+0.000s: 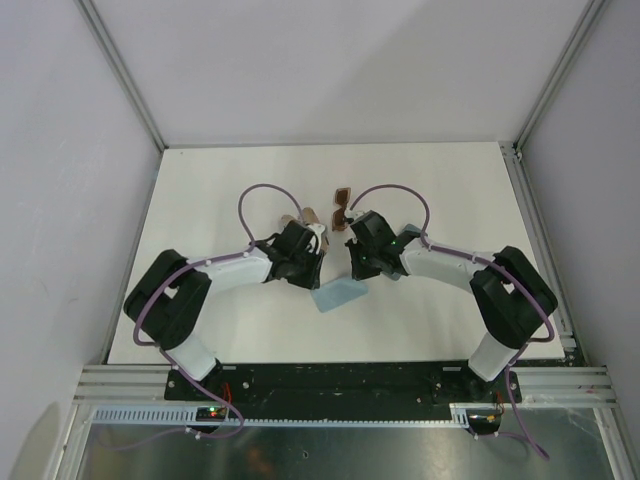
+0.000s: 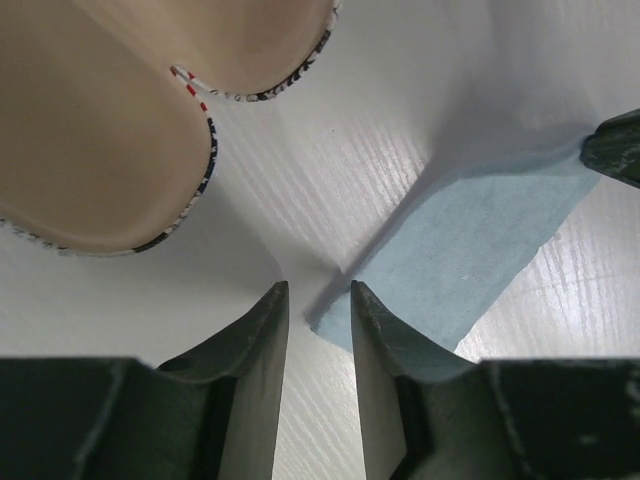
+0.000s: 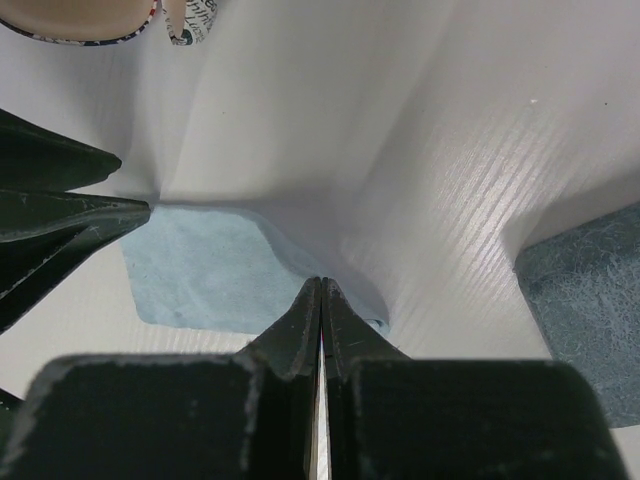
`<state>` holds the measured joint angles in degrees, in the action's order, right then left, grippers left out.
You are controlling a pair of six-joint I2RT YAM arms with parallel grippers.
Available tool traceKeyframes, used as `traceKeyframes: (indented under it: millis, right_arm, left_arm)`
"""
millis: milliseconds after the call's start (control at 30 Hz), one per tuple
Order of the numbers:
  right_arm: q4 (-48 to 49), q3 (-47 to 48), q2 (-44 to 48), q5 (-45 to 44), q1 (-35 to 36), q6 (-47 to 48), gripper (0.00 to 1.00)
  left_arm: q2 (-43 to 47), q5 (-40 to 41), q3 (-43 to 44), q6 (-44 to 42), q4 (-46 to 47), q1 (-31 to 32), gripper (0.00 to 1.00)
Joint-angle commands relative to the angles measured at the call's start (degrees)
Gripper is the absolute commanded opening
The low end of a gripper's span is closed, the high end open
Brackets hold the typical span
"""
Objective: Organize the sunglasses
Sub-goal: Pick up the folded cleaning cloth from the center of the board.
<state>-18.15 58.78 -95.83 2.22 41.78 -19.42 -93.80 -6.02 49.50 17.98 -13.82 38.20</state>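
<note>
White table point(image 1: 250, 180), cloth point(image 2: 480, 240) (light blue), left pincer point(image 2: 318, 290) parted.

Right fingers point(image 3: 300, 325) at the bottom of the shot, pressed flat together with no gap, tips down at the near right edge of the light blue cloth point(image 3: 200, 275). Whether they pinch any fabric, can't tell. The cloth lies on the white surface point(image 3: 450, 120), its right edge rumpled beside the tips. In from the left edge come the left fingers point(image 3: 60, 215), dark wedges, one point touching the cloth's far left corner. Top left, a tan rounded object point(image 3: 70, 15) with a patterned rim, cut off by the frame. Far right, a grey-blue felt piece point(image 3: 585, 300) lies on the surface, apart from the cloth.
</note>
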Motion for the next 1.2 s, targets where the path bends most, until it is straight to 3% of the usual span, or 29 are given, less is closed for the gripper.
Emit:
traceKeyframes:
  millis: [0, 300, 1000, 1167]
  right_arm:
    - [0.29, 1.85, -0.5, -0.46, 0.12, 0.44, 0.0]
    - [0.23, 1.78, -1.02, -0.69, 0.07, 0.45, 0.0]
    - [0.25, 1.85, -1.35, -0.34, -0.01, 0.35, 0.0]
    - [0.27, 1.81, -1.46, -0.27, 0.01, 0.35, 0.0]
  left_arm:
    - [-1.26, -2.06, -0.27, 0.69, -0.22, 0.85, 0.36]
    - [-2.75, -2.25, 0.02, 1.58, -1.99, 1.48, 0.28]
    - [0.15, 5.57, -1.06, 3.5, -6.54, 1.6, 0.3]
    - [0.04, 3.51, -1.36, 3.18, -6.78, 1.61, 0.28]
